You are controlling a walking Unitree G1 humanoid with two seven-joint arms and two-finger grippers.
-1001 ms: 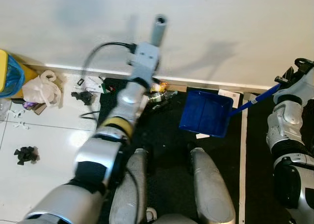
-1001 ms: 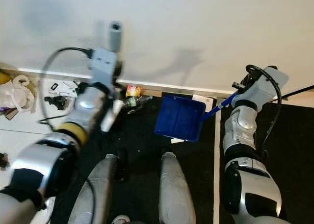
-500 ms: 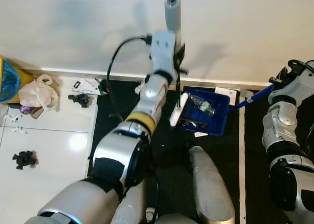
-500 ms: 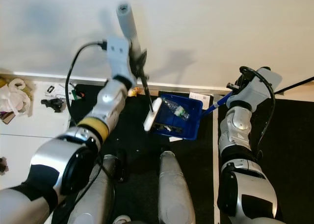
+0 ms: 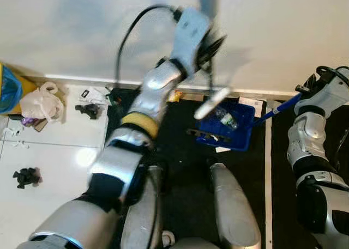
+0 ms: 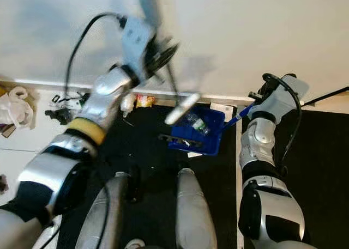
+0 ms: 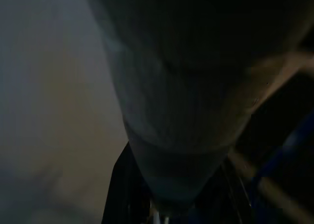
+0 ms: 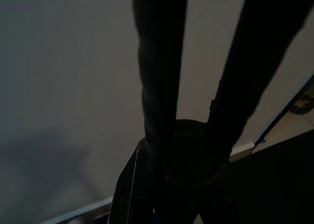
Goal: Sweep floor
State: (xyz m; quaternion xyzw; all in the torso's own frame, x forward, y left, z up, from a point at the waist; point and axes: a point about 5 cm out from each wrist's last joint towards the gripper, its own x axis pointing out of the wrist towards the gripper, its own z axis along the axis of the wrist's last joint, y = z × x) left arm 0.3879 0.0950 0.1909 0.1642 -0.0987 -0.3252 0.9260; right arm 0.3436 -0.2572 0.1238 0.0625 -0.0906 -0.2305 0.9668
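The robot's two silver legs (image 5: 229,205) stand nearest the camera on a black mat (image 5: 180,151). Just beyond them a blue dustpan (image 5: 226,126) sits on the mat by the wall, with a clear plastic bottle (image 5: 224,117) and dark scraps lying in it. Its blue handle (image 5: 281,107) slants up to the right gripper (image 8: 189,150), whose two black fingers (image 8: 159,77) are pinched around the dark end of the handle.

The left arm (image 5: 147,102) reaches across the middle, blurred, and hides part of the mat and the baseboard. The left gripper (image 5: 204,39) is raised against the white wall (image 5: 272,31), gripping a thin broom stick (image 5: 210,58) whose pale head (image 5: 211,103) hangs above the dustpan's near edge.

Further left, on the white tile floor (image 5: 49,151), lie a black scrap (image 5: 26,176), a white plastic bag (image 5: 41,101), small black and white litter (image 5: 90,107), and a blue and yellow bin (image 5: 8,85) at the edge. A crumpled wrapper (image 6: 144,101) rests at the baseboard.
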